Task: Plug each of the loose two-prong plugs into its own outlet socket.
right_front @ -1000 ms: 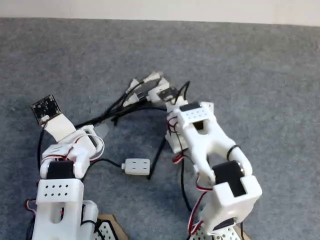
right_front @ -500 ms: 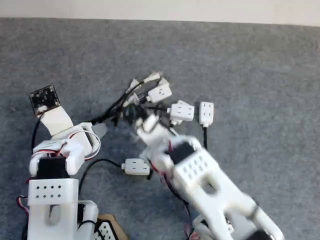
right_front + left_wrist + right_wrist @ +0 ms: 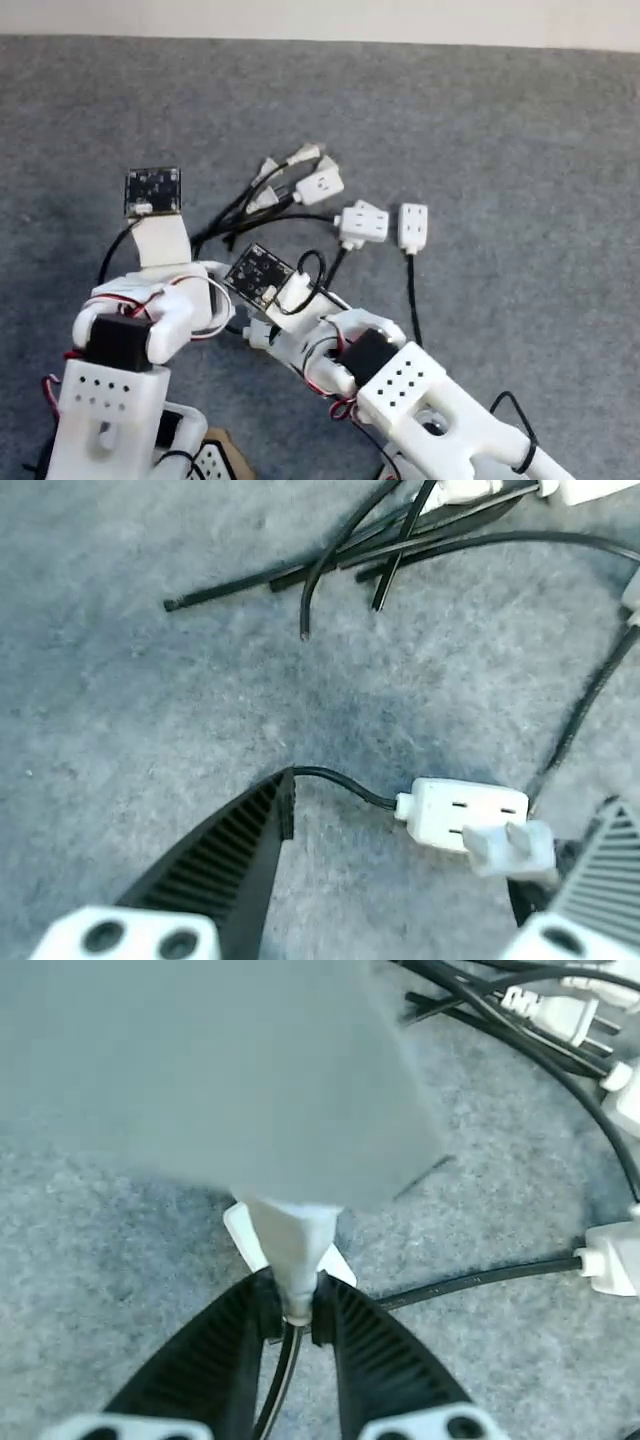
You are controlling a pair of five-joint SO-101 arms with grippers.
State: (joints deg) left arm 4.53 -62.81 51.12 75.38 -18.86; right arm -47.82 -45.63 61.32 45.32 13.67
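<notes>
A white outlet socket (image 3: 455, 810) on a short black cord lies on the grey carpet between the spread fingers of my left gripper (image 3: 450, 795), which is open. A white two-prong plug (image 3: 508, 843) is held above the socket's slotted face, prongs showing. My right gripper (image 3: 295, 1295) is shut on that plug (image 3: 293, 1250), its cord running down between the fingers. In the high view the right arm (image 3: 400, 385) reaches in from the lower right and crosses to the left arm (image 3: 130, 330); both grippers and the socket are mostly hidden beneath the wrists.
Three more white sockets (image 3: 320, 185), (image 3: 362, 223), (image 3: 412, 226) and loose plugs (image 3: 268, 168), (image 3: 305, 155) lie beyond in a tangle of black cords (image 3: 230, 215). Cut cord ends (image 3: 300, 570) lie ahead of the left gripper. Open carpet spreads to the right.
The right arm has swung from the cluster of sockets at centre to the lone socket by the left arm. The left arm has shifted right over that socket.
</notes>
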